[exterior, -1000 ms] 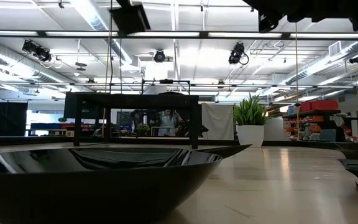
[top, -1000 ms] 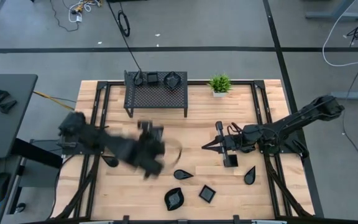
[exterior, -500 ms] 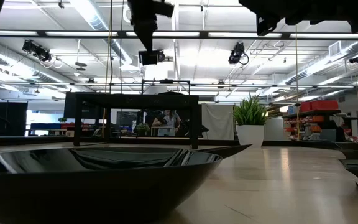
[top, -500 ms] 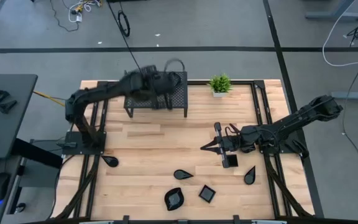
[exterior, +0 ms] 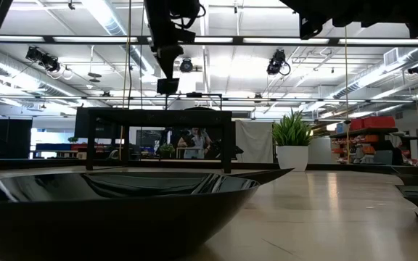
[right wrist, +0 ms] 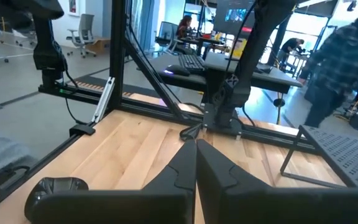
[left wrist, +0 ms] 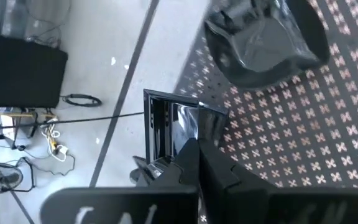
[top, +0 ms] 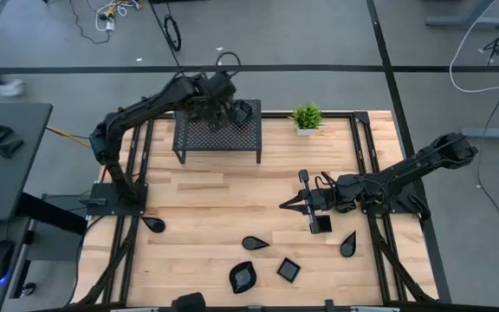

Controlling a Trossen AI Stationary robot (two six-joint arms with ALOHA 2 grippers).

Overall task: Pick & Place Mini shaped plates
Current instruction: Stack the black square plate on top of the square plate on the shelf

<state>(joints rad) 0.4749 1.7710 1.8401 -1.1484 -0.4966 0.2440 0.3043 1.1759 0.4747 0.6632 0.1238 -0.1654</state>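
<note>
My left gripper (top: pixel 217 100) hangs over the far-left part of the black mesh rack (top: pixel 217 132), shut on a small square black plate (left wrist: pixel 171 127). In the low view that plate (exterior: pixel 167 86) sits just above the rack top (exterior: pixel 154 112). A wavy-rim plate (left wrist: pixel 263 37) rests flat on the mesh beside it. Several more plates lie on the table: teardrops (top: pixel 152 224), (top: pixel 255 243), (top: pixel 347 244), squares (top: pixel 288 269), (top: pixel 321 224), and a wavy one (top: pixel 243 276). My right gripper (top: pixel 288 204) is shut and hovers right of centre. My left gripper pinches the square plate by one rim edge (left wrist: pixel 188 144) between its two fingers, coming from above and pointing down. The plate hangs tilted on edge below the fingers (exterior: pixel 167 69), lifted clear of the mesh.
A small green potted plant (top: pixel 306 117) stands at the far edge, right of the rack. A large glossy plate (exterior: pixel 122 203) fills the low view's foreground. Bare wood lies between the rack and the plates near the front edge. A person (right wrist: pixel 337 62) stands beyond the table.
My left arm swung fast from the table's middle toward the far edge, carrying the square plate up over the rack. In the last half second it moved slightly farther and lowered the plate toward the mesh. The right arm kept still.
</note>
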